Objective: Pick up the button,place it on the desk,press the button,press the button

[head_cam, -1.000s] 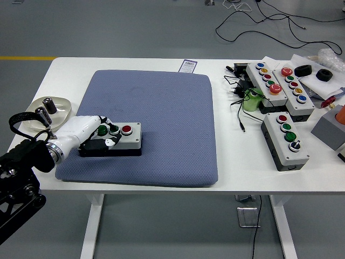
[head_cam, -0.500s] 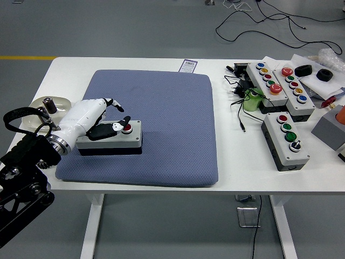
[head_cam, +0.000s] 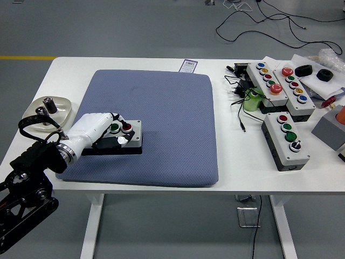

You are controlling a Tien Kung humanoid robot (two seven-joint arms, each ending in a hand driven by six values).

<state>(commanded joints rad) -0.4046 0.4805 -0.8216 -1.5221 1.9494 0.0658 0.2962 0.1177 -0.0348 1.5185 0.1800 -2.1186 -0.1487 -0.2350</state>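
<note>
A grey button box (head_cam: pixel 133 138) with a black base lies on the blue mat (head_cam: pixel 161 108) at its left side. Its green button (head_cam: pixel 114 128) and red button (head_cam: pixel 126 128) show. My left hand (head_cam: pixel 110 134), white with a black arm, reaches over the box's left end and hides whatever is there. Its fingers curl onto the top at the red button and the thumb lies along the box's near side. The box stays flat on the mat. The right hand is out of the picture.
A pale dish (head_cam: pixel 38 111) holding small metal cylinders sits left of the mat. At the right stand three more button boxes (head_cam: pixel 285 141), a green object (head_cam: pixel 251 101), black cables (head_cam: pixel 237 89) and a grey block (head_cam: pixel 330 129).
Half a second ago my left hand was raised with fingers spread above the box. It has come back down with its fingers at the red button; the green button now shows beside it.
</note>
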